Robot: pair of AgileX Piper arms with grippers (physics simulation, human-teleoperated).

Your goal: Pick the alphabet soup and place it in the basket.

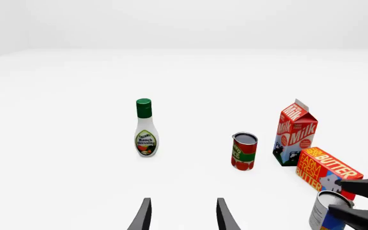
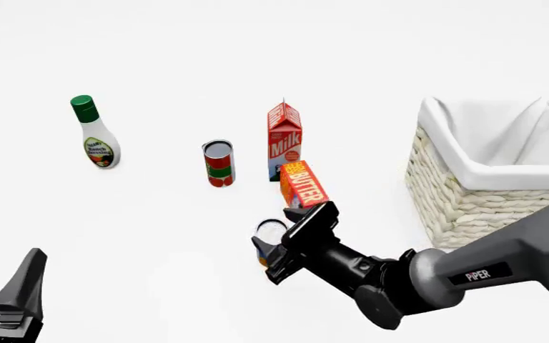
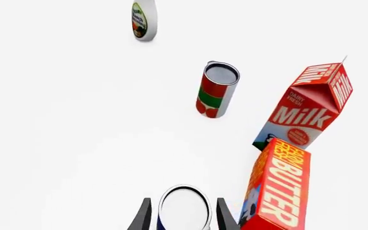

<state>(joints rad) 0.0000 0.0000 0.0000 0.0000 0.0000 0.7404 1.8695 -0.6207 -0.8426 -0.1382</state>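
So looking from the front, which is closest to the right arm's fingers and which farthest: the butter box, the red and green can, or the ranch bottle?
Measured from the right gripper, which has the alphabet soup between its fingers:
1. Butter box, just beyond the fingers, slightly right.
2. Red and green can, farther back, to the left.
3. Ranch bottle, far off at the table's left.

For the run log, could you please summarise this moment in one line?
right end effector: straddling alphabet soup | left end effector: open, idle | basket: empty

A bare simulated test scene: a featureless white surface [image 2: 160, 236] and white backdrop, with rendered groceries such as the red milk carton [image 2: 284, 139].
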